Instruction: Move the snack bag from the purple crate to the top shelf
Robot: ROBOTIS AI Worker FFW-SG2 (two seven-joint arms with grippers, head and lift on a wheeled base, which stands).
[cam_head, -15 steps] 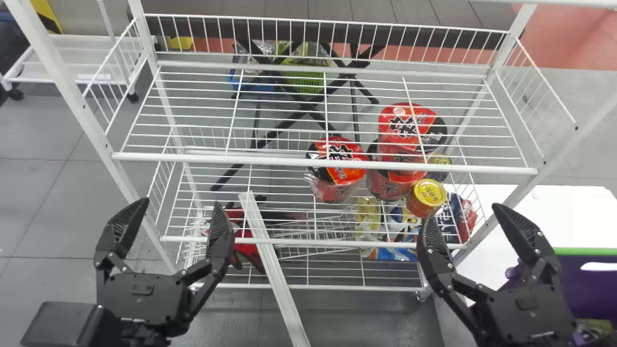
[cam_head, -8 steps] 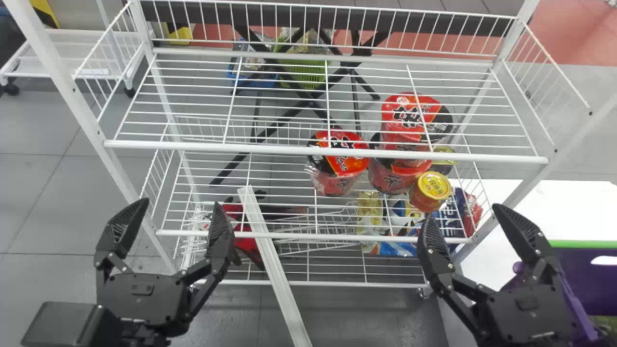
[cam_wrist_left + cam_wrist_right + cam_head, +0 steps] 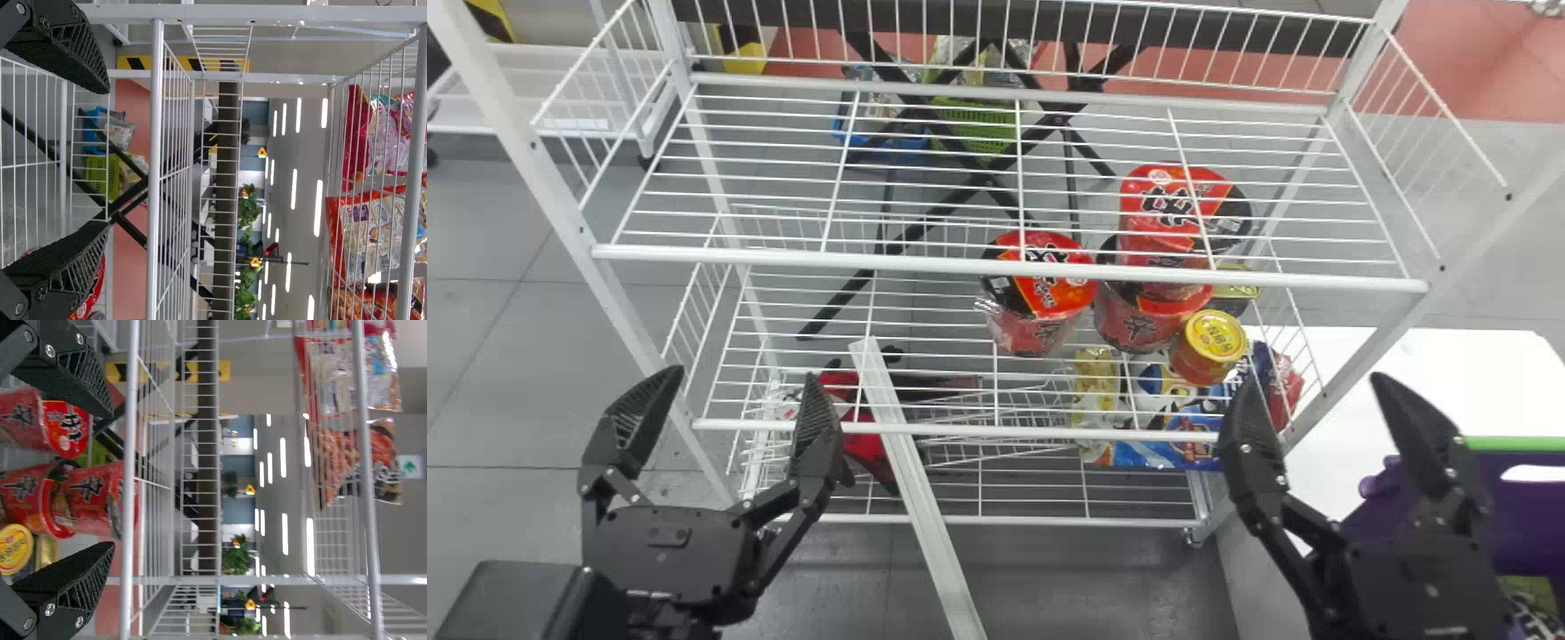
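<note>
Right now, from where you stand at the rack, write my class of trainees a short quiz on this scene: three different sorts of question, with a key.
1. Multiple choice: what colour is the lid of the small jar beside the red cups?
a) blue
b) yellow
c) white

2. True or false: each gripper is shut on a snack bag.

3. Fill the gap: the purple crate is on the robot's own ____ side.

Key: 1 b; 2 false, as the left gripper and the right gripper are both open and empty; 3 right.
</note>
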